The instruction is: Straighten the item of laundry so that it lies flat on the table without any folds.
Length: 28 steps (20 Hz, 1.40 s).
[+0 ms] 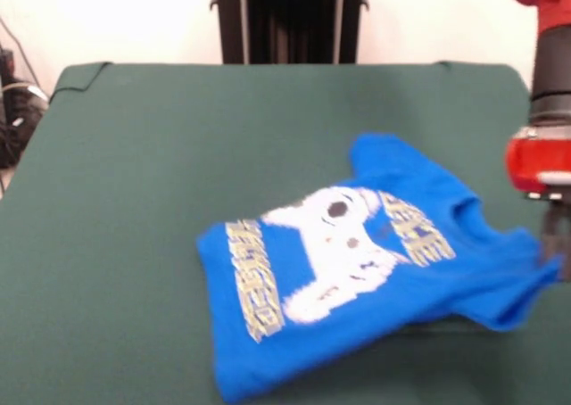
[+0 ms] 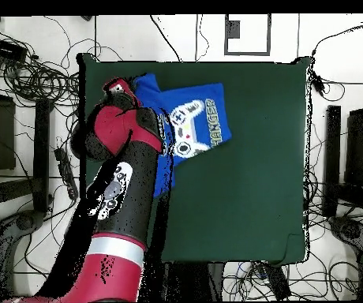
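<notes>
Closest to the front camera, at the lower middle of the frame, lies the hem of one small T-shirt (image 1: 357, 262), bright blue soft knit, spread print-up on the table (image 1: 134, 200). It sits askew, its body running from the lower centre up toward the right. The print is a white blocky game controller flanked by two bands of white-and-yellow block lettering. One short sleeve points to the upper centre right. The other sleeve, at the right edge of the frame, looks drawn out to a point and slightly raised, with a dark shadow under it. The cloth is mostly flat, with shallow creases near the collar and that right sleeve.

The table is a single large rectangle covered in plain dark green cloth with a matte surface. It is far wider than the shirt.

One red and black arm (image 2: 121, 197) shows. In the front view it comes down at the right edge, a red band above a blurred grey tip (image 1: 555, 235) that meets the shirt's right sleeve. The jaws are clenched. In the overhead view the arm rises from the bottom of the frame toward the upper left and covers part of the shirt (image 2: 196, 118), which lies in the table's (image 2: 256, 197) upper left area.
</notes>
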Tool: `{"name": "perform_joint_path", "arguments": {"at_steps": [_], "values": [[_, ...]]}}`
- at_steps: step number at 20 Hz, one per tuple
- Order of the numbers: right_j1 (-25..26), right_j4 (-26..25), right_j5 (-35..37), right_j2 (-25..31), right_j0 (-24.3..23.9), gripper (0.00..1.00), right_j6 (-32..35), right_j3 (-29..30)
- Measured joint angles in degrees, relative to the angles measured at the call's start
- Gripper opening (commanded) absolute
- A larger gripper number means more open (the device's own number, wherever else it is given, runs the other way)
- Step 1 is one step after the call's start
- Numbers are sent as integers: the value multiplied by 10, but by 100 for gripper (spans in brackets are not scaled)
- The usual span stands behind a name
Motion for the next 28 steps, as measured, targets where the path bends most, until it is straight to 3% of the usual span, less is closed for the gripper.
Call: {"name": "perform_joint_path", "arguments": {"at_steps": [4, 6, 9, 10, 18, 28], "values": [[-19, -32, -96, 47, -23, 0, 0, 14], [-27, -45, -88, 77, -42, 0, 0, 21], [-31, -54, 8, 108, -69, 0, 0, 25], [-30, -57, 60, 116, -77, 100, 0, 25], [-25, -72, 202, 117, -76, 100, 0, 26], [-65, -73, 237, 149, -81, 100, 0, 32]]}}
